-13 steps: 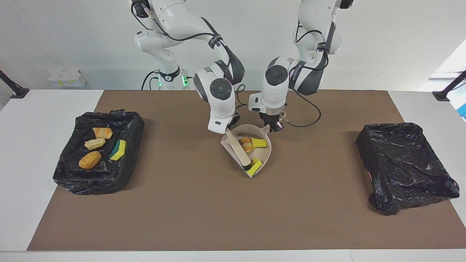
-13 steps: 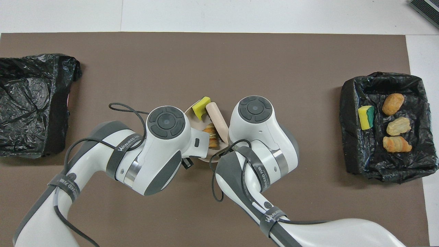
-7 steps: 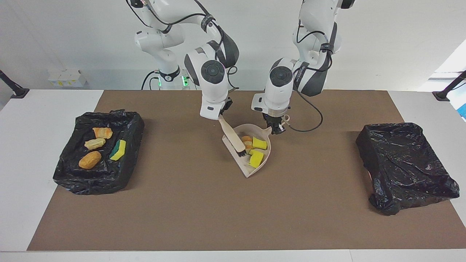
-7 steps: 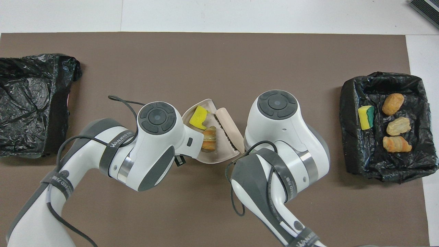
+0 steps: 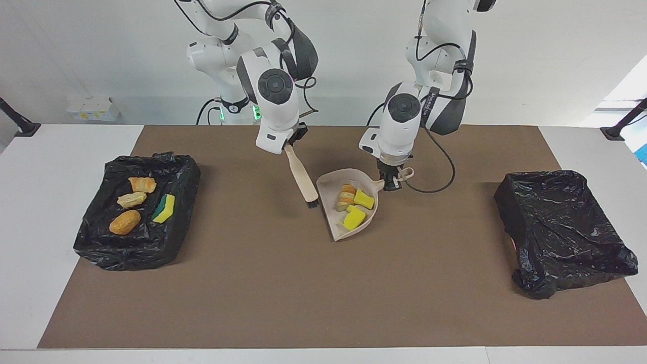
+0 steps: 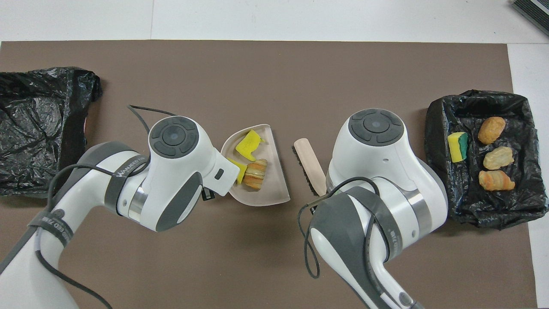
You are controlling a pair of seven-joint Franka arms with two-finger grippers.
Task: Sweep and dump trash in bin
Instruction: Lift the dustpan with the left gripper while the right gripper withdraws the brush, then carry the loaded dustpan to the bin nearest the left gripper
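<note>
My left gripper point(image 5: 390, 181) is shut on the handle of the beige dustpan point(image 5: 329, 183), which it holds tilted over the middle of the mat. In the pan lie a bread-like lump point(image 5: 346, 196) and two yellow sponge chunks point(image 5: 364, 198); they also show in the overhead view point(image 6: 256, 174). My right gripper point(image 5: 292, 143) is shut on the beige brush point(image 5: 303, 179), which hangs bristles down beside the pan, apart from it. In the overhead view the brush point(image 6: 311, 165) and pan point(image 6: 274, 195) show, but both grippers are hidden under the wrists.
A black-lined bin point(image 5: 187, 167) at the right arm's end holds three bread lumps point(image 5: 125, 221) and a green-backed sponge point(image 5: 164, 208). A second black-lined bin point(image 5: 561, 227) stands at the left arm's end, with nothing showing in it. A brown mat point(image 5: 283, 293) covers the table.
The right gripper lifted the brush out of the pan and toward the right arm's end. The left gripper moved the pan slightly toward the left arm's end; the scraps shifted inside it.
</note>
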